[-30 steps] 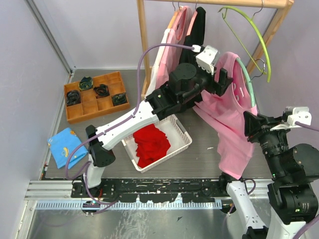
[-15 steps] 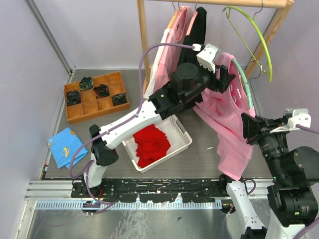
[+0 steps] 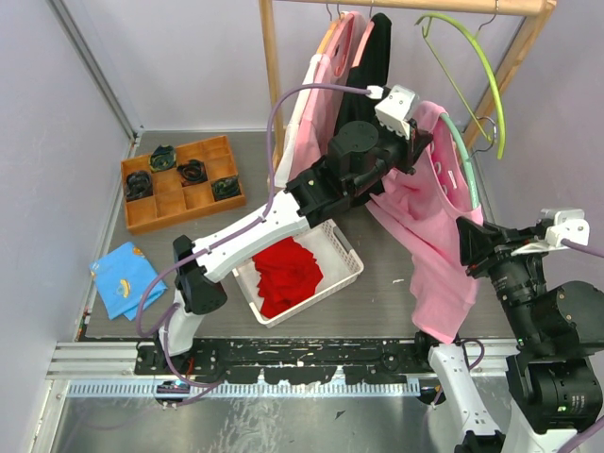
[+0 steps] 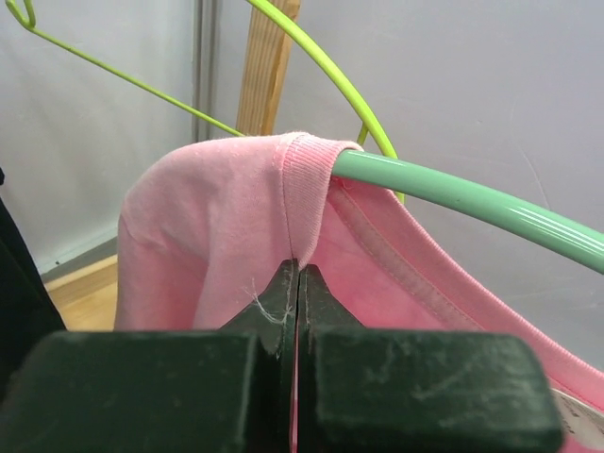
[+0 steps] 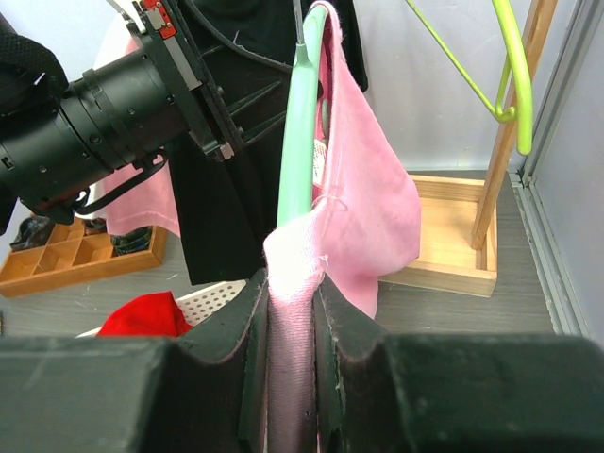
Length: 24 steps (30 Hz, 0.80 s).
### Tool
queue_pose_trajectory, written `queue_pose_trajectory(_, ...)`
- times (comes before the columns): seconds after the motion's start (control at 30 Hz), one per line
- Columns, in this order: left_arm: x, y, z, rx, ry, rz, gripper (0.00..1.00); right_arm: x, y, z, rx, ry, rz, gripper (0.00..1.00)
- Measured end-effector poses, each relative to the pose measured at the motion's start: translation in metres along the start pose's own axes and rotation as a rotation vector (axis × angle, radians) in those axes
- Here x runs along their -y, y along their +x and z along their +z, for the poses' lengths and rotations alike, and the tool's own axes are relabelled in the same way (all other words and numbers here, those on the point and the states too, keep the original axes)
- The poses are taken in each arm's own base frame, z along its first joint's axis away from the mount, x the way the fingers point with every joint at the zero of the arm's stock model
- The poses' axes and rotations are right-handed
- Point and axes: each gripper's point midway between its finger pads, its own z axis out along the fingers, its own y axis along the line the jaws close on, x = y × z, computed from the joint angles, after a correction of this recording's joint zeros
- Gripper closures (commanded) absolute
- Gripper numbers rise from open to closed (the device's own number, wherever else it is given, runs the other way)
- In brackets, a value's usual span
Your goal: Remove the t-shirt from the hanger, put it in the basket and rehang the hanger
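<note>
A pink t-shirt [image 3: 425, 226] hangs on a mint-green hanger [image 3: 469, 165] at the right of the wooden rail. My left gripper [image 3: 429, 142] is up at the shirt's neck. In the left wrist view it [image 4: 299, 269] is shut on a fold of the t-shirt [image 4: 208, 226] just below the ribbed collar, where the hanger [image 4: 453, 193] comes out. My right gripper [image 3: 469, 243] is lower at the right. The right wrist view shows it [image 5: 291, 283] shut on bunched t-shirt [image 5: 368, 189] fabric under the hanger's [image 5: 300, 132] end.
A lime-green empty hanger [image 3: 472, 52] hangs on the rail next to the shirt. Black and pink garments [image 3: 377, 47] hang further left. A white basket [image 3: 344, 247] holds red cloth. A wooden compartment tray [image 3: 142, 212] and a blue cloth [image 3: 127, 278] lie at the left.
My left gripper, open before, has edged right to the collar and shut on the shirt. The right gripper has kept its hold and barely moved.
</note>
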Motion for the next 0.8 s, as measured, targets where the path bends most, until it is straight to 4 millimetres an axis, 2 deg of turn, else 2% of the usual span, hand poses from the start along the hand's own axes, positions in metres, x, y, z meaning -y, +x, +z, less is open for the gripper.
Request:
queue_pose_trajectory(0.23, 0.016, -0.003, -0.002, 0.002, 0.089, -0.001, 1.00, 0.003, -0.001, 0.000, 0.007, 0.017, 0.006, 1.00)
queue_pose_trajectory(0.37, 0.033, -0.007, -0.014, -0.014, 0.192, -0.002, 1.00, 0.006, 0.002, 0.001, 0.010, 0.036, 0.010, 0.99)
queue_pose_trajectory(0.53, 0.055, -0.016, -0.040, -0.032, 0.305, -0.001, 1.00, 0.010, 0.002, 0.006, 0.027, 0.049, 0.013, 0.99)
queue_pose_trajectory(0.8, 0.115, -0.034, -0.089, -0.032, 0.493, 0.015, 1.00, 0.013, -0.001, 0.013, 0.052, 0.062, 0.017, 0.99)
